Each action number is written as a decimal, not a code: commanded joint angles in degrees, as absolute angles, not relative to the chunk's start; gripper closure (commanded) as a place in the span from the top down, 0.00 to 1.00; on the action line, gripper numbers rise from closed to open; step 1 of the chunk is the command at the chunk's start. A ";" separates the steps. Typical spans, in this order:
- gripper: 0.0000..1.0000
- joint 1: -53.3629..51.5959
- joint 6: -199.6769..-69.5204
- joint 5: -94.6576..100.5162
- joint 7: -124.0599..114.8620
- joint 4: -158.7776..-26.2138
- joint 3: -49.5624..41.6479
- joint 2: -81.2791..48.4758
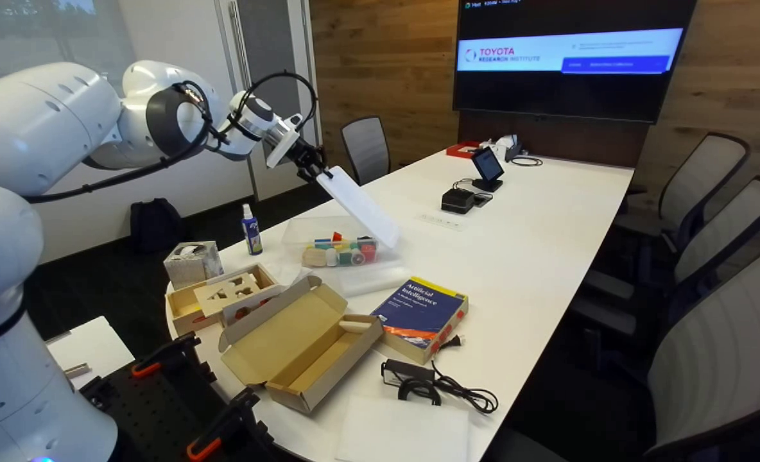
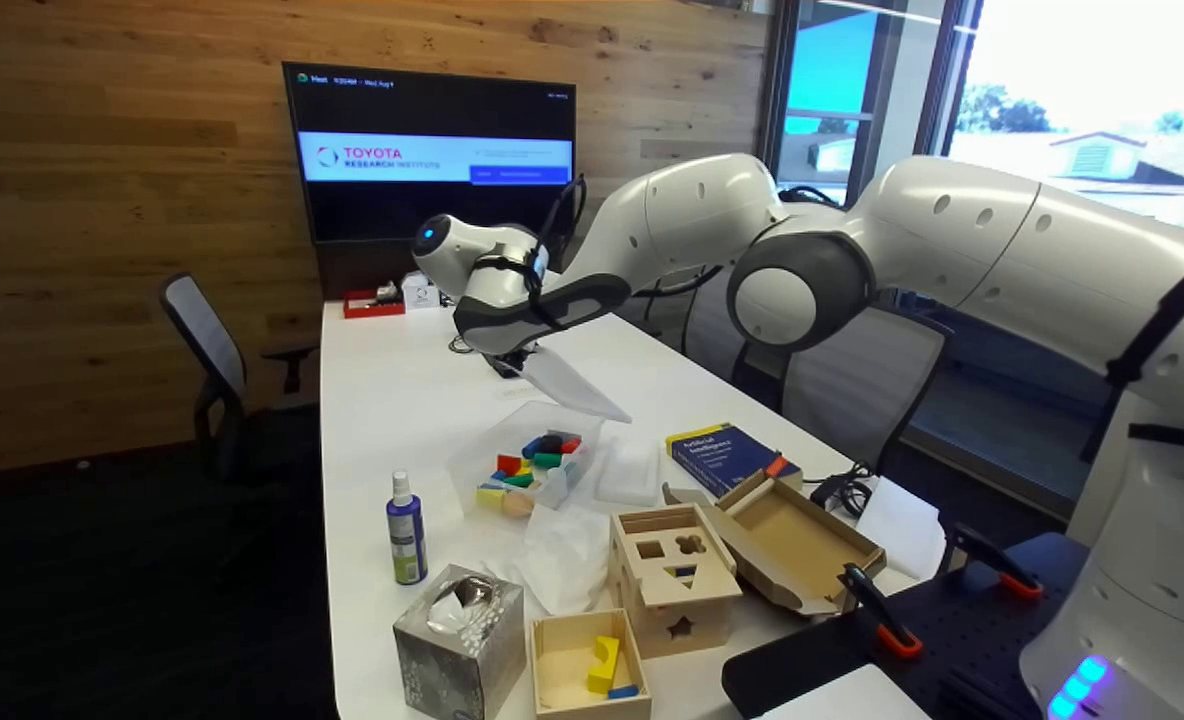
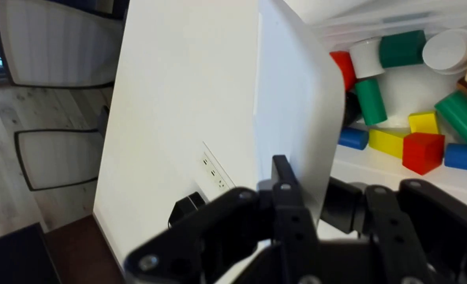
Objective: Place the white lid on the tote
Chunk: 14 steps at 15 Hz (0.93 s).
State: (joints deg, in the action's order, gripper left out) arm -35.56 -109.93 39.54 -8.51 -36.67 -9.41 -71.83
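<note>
The white lid [image 1: 361, 206] is held up in the air at a steep tilt, its lower end hanging over the right part of the tote [image 1: 294, 232] in an exterior view. My gripper [image 1: 321, 172] pinches it at its upper end. In the wrist view the lid [image 3: 296, 98] passes between the fingers of the gripper [image 3: 310, 189]. The tote [image 2: 558, 492] is a see-through bin on the table, uncovered, with several coloured blocks inside; its near wall shows also in the wrist view. Whether the lid's lower edge touches the tote I cannot tell.
Beside the tote lie a translucent plastic piece [image 2: 627, 472] and crumpled plastic wrap [image 2: 564, 560]. A spray bottle [image 2: 406, 530], tissue box [image 2: 462, 640], wooden shape box [image 2: 674, 575], open cardboard box [image 1: 316, 350] and blue book [image 1: 422, 308] crowd the near table.
</note>
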 commanded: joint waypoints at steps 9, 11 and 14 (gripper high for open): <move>0.01 -35.68 -105.41 37.21 2.54 -38.73 -2.61 -66.78; 0.01 -35.23 -104.50 36.44 4.86 -38.68 -1.06 -66.38; 0.01 -34.27 -105.24 34.35 8.27 -38.38 1.37 -66.39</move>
